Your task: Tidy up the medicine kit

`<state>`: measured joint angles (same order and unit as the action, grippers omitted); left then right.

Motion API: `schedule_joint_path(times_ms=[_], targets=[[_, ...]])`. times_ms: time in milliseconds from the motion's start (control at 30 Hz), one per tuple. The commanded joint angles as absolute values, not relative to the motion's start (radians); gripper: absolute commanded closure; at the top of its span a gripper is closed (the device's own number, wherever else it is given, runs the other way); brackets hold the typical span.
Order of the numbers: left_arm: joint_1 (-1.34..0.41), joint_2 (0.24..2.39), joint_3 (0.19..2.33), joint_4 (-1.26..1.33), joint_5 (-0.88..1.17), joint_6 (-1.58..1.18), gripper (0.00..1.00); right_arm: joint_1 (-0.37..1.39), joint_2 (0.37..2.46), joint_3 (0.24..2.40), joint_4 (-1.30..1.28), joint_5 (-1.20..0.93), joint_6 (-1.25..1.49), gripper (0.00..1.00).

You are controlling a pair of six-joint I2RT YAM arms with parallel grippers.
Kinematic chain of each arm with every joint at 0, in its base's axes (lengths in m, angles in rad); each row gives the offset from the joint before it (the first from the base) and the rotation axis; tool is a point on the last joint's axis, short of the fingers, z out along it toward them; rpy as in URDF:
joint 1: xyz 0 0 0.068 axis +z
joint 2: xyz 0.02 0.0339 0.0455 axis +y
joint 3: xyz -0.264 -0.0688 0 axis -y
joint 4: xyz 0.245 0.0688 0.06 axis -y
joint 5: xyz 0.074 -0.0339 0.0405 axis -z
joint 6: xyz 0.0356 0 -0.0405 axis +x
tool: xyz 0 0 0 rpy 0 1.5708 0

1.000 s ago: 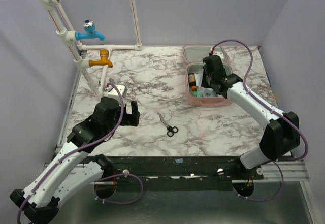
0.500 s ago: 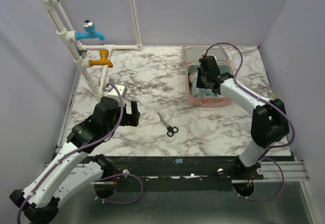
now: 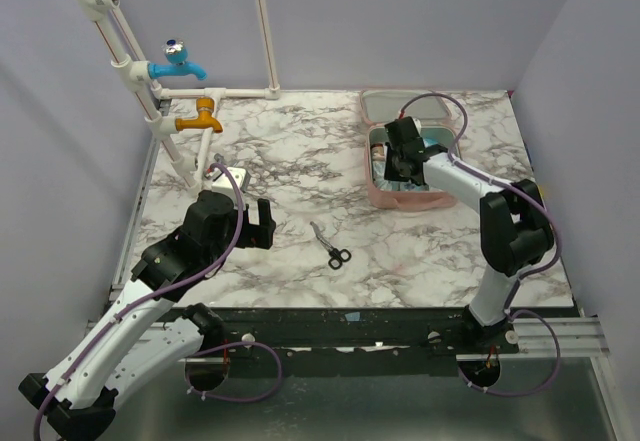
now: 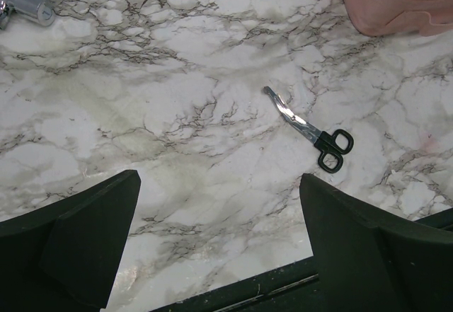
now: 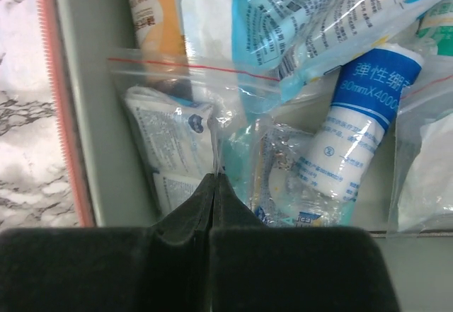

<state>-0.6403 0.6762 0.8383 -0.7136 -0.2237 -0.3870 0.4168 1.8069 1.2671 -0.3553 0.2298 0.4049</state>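
The right gripper (image 5: 214, 185) has its two black fingers pressed flat together with no gap, and it points down into the medicine kit (image 3: 398, 201). Its tips sit at the edge of a clear zip bag (image 5: 170, 107) with a red seal line. A fold of the plastic may be nipped between them, but the wrist view is too close to be sure. Inside that bag lie white printed sachets (image 5: 166, 160). Just beside it is a white bandage roll (image 5: 354, 124) with a blue label, and above are blue-printed packets (image 5: 311, 22) and a brown bottle (image 5: 152, 15) against the grey lining.

The pink case lies open at the far right of the marble table (image 3: 290, 151), its lid (image 3: 375, 106) spread toward the back wall.

The left gripper (image 4: 218, 185) hangs over bare marble on the left side with its fingers spread wide, holding nothing. Black-handled scissors (image 4: 311, 134) lie closed on the table between the two arms, well apart from the case. A blue tap (image 3: 178, 61) and an orange tap (image 3: 200, 119) stand on white pipework at the far left corner.
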Motion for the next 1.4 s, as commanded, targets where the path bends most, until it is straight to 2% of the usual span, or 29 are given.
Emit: schedule_joint_path(times_ms=[0, 100, 233, 333, 667, 933, 1367], targets=[[-0.633, 0.679, 0.836, -0.713, -0.215, -0.384, 0.01, 0.409, 1.852, 1.296, -0.414, 0.342, 0.437, 0.99], [-0.633, 0.679, 0.836, -0.713, -0.216, -0.383, 0.02, 0.41, 1.861, 1.301, -0.423, 0.362, 0.442, 0.99], [-0.633, 0.681, 0.834, -0.713, -0.218, -0.383, 0.01, 0.409, 1.85, 1.315, -0.436, 0.372, 0.443, 0.93], [-0.632, 0.683, 0.834, -0.713, -0.218, -0.384, 0.01, 0.409, 1.818, 1.335, -0.457, 0.367, 0.444, 0.75], [-0.629, 0.689, 0.837, -0.713, -0.215, -0.385, 0.01, 0.433, 1.683, 1.365, -0.498, 0.326, 0.431, 0.54], [-0.627, 0.691, 0.836, -0.714, -0.22, -0.384, 0.01, 0.49, 1.591, 1.339, -0.495, 0.229, 0.401, 0.43], [-0.625, 0.713, 0.841, -0.723, -0.244, -0.385, 0.01, 0.618, 1.497, 1.203, -0.414, 0.025, 0.359, 0.37]])
